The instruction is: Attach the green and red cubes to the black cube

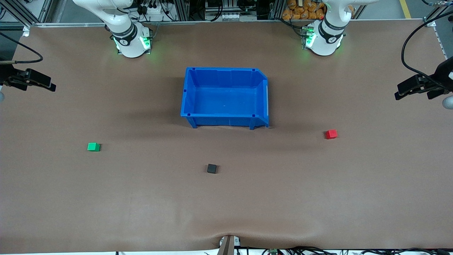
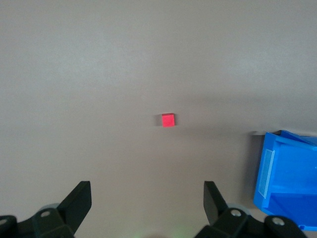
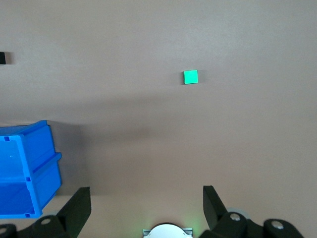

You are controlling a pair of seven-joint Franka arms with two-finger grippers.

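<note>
A brown bench (image 1: pixel 318 198) is seen carrying everything. A blue bin (image 1: pixel 225 97) is set near its middle, between the two arm bases and nearer to the front camera than they are; nothing is seen inside it.

The left claw (image 1: pixel 407 88) is held up over the bench's edge at the left arm's end, its fingers (image 2: pixel 79 201) spread wide with nothing between them. The right claw (image 1: pixel 40 82) is held likewise over the edge at the right arm's end, its fingers (image 3: pixel 79 206) also released and gripping nothing.

Three small cubes are laid on the bench, well apart from one another, all nearer to the front camera than the bin. The red cube (image 1: pixel 331 134) is placed toward the left arm's end and is seen in the left wrist view (image 2: pixel 168 120). The green cube (image 1: pixel 93 146) is placed toward the right arm's end and is seen in the right wrist view (image 3: pixel 190 77). The black cube (image 1: pixel 212 168) is placed between them, nearest to the front camera, untouched by either coloured cube.
</note>
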